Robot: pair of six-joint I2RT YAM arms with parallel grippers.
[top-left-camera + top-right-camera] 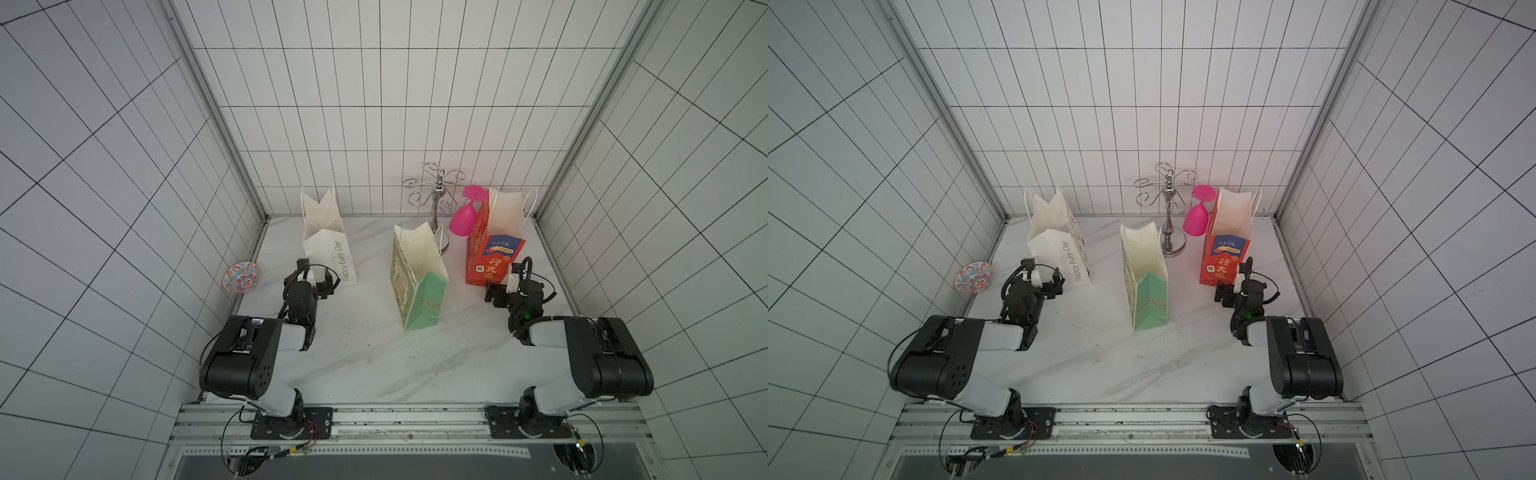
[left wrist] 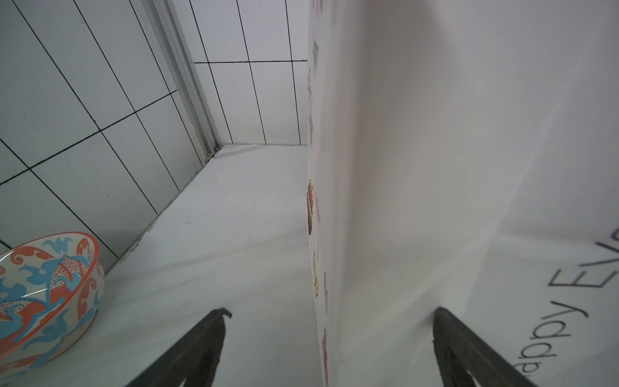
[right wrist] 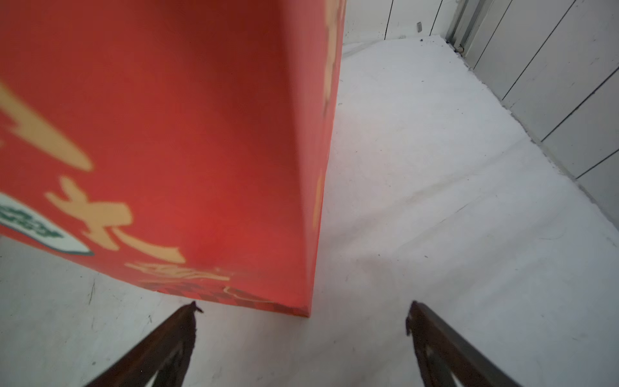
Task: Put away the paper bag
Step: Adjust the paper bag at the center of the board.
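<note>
Three paper bags stand upright and open on the marble table (image 1: 365,365). A white paper bag (image 1: 328,245) (image 1: 1054,245) printed "Happy Every Day" is at the left, a green one (image 1: 419,282) (image 1: 1146,286) in the middle, a red one (image 1: 490,259) (image 1: 1223,259) at the right. My left gripper (image 1: 322,277) (image 2: 333,313) is open at the white bag's (image 2: 435,167) near corner, one finger on each side of the edge. My right gripper (image 1: 500,289) (image 3: 304,306) is open just short of the red bag's (image 3: 167,134) bottom corner, holding nothing.
A patterned bowl (image 1: 241,277) (image 2: 43,284) leans at the left wall, close to my left gripper. A chrome glass rack (image 1: 436,195) with a pink wine glass (image 1: 463,220) stands at the back, between the green and red bags. Tiled walls close in three sides.
</note>
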